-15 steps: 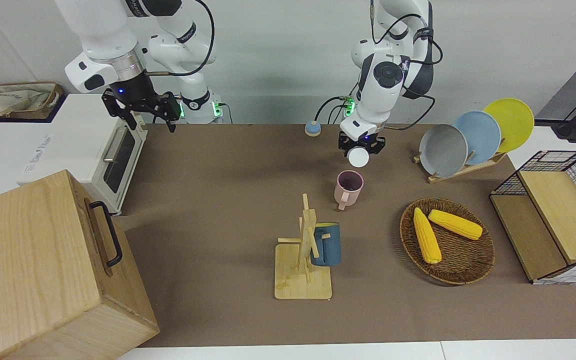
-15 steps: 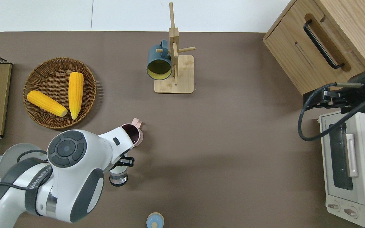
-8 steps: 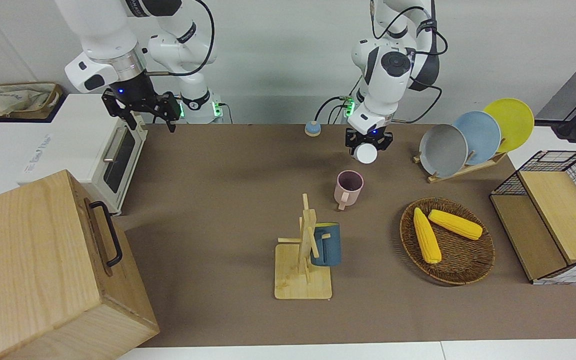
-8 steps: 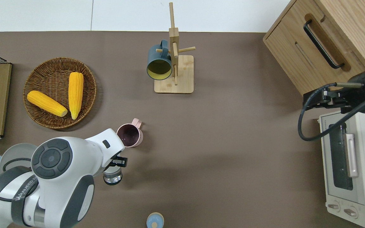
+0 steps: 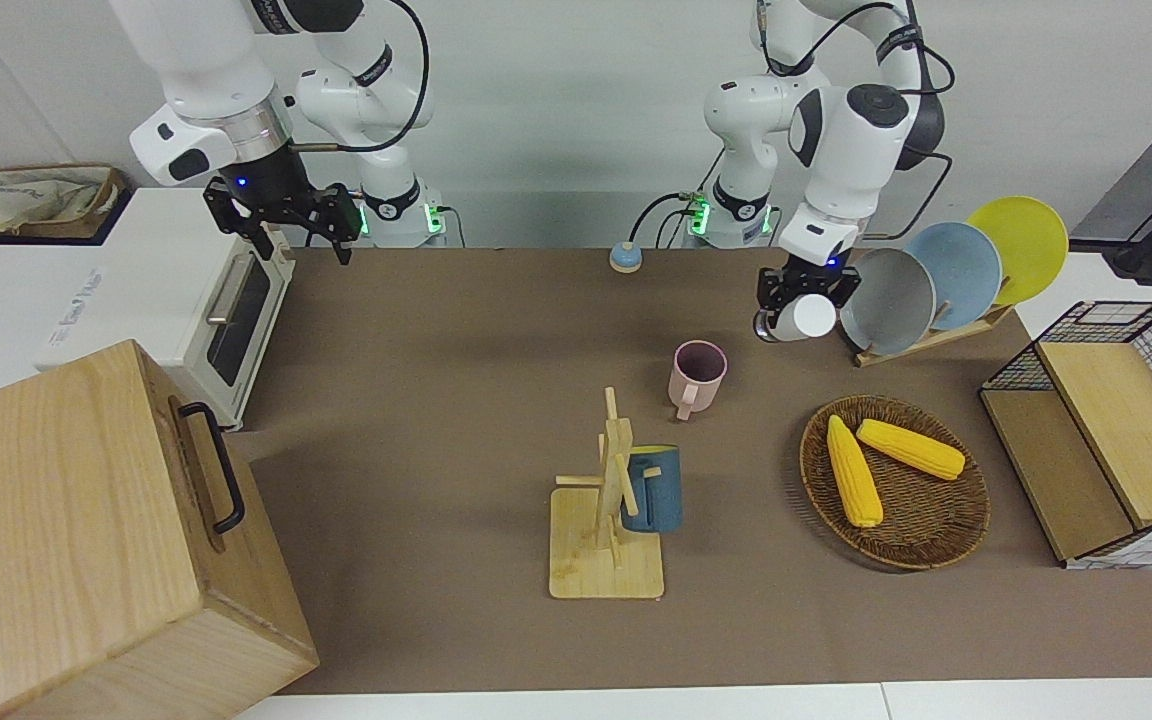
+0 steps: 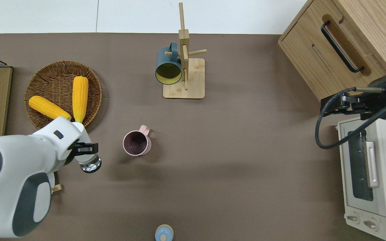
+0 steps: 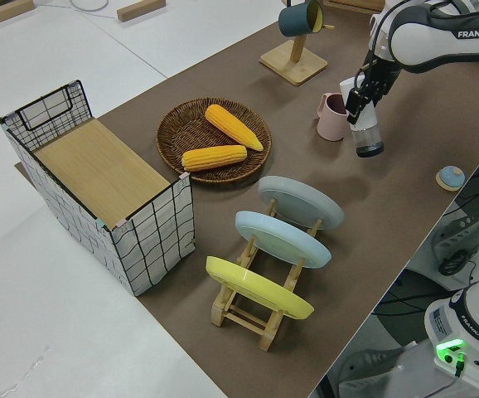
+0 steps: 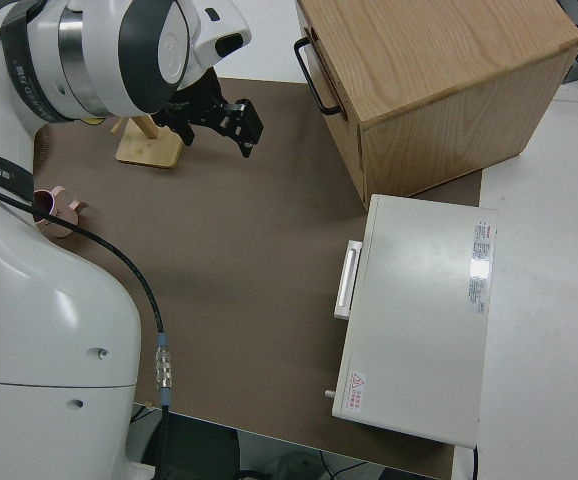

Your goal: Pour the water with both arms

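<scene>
My left gripper (image 5: 804, 298) (image 6: 85, 149) is shut on a clear bottle (image 5: 807, 317) (image 6: 90, 164) (image 7: 366, 133) and holds it tilted in the air. It hangs over bare brown table, beside the pink mug (image 5: 698, 375) (image 6: 136, 144) (image 7: 332, 118) toward the left arm's end. The basket's near rim is close by. The mug stands upright and apart from the bottle. Water cannot be made out in the bottle or the mug. My right gripper (image 5: 288, 222) (image 8: 224, 120) is parked and open, holding nothing.
A wooden mug tree with a blue mug (image 5: 654, 488) (image 6: 169, 68) stands farther out. A wicker basket (image 6: 32, 83) holds two corn cobs. A plate rack (image 5: 886, 300), wire crate (image 5: 1116, 420), blue lid (image 6: 164, 233), toaster oven (image 5: 226, 310) and wooden box (image 5: 86, 520) ring the table.
My left arm has swung the bottle away from the pink mug toward the left arm's end of the table, close to the plate rack. The right arm has not moved.
</scene>
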Robot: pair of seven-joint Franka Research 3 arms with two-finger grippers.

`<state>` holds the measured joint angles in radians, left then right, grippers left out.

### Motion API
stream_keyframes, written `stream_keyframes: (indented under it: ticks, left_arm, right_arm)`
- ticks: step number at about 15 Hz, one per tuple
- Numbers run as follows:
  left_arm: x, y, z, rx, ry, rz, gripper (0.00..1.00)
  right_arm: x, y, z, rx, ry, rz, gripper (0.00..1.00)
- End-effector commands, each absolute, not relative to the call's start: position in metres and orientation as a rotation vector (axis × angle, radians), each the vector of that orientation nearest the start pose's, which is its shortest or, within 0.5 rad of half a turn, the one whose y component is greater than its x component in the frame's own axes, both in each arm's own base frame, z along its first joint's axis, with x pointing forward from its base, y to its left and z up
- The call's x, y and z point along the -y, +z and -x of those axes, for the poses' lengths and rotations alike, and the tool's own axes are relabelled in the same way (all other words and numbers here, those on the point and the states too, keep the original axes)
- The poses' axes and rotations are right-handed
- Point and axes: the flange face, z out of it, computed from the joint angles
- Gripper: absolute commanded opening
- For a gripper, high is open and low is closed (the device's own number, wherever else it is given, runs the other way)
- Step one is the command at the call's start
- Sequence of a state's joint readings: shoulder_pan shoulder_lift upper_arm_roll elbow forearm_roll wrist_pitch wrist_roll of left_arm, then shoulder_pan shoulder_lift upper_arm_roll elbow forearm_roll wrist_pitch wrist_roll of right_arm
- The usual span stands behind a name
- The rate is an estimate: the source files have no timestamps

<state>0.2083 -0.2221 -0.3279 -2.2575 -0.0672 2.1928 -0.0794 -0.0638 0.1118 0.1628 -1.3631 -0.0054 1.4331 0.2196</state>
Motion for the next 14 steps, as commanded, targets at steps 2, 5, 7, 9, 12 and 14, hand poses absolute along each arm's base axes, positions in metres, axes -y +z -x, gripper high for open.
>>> stream_keyframes:
  ticks: [2,5,7,9,12,14]
  left_arm:
    - [0.030,0.516,-0.535,0.061,-0.399,3.058,0.12]
    - [-0.019,0.557,-0.550,0.165,-0.517,3.021,0.12]
    - [-0.047,0.582,-0.563,0.185,-0.603,2.991,0.12]
    - [-0.079,0.603,-0.582,0.233,-0.704,2.952,0.12]
    - [-0.123,0.633,-0.605,0.241,-0.802,2.898,0.12]
    - [-0.158,0.644,-0.611,0.259,-0.839,2.874,0.11]
  right_arm:
    - [-0.047,0.647,-0.568,-0.168,0.059,3.124,0.990]
    - [-0.047,0.647,-0.568,-0.168,0.059,3.124,0.990]
    - [-0.047,0.647,-0.568,-0.168,0.059,3.124,0.990]
    - [-0.047,0.647,-0.568,-0.171,0.059,3.124,0.990]
    - [-0.047,0.647,-0.568,-0.168,0.059,3.124,0.990]
    - [-0.047,0.647,-0.568,-0.168,0.059,3.124,0.990]
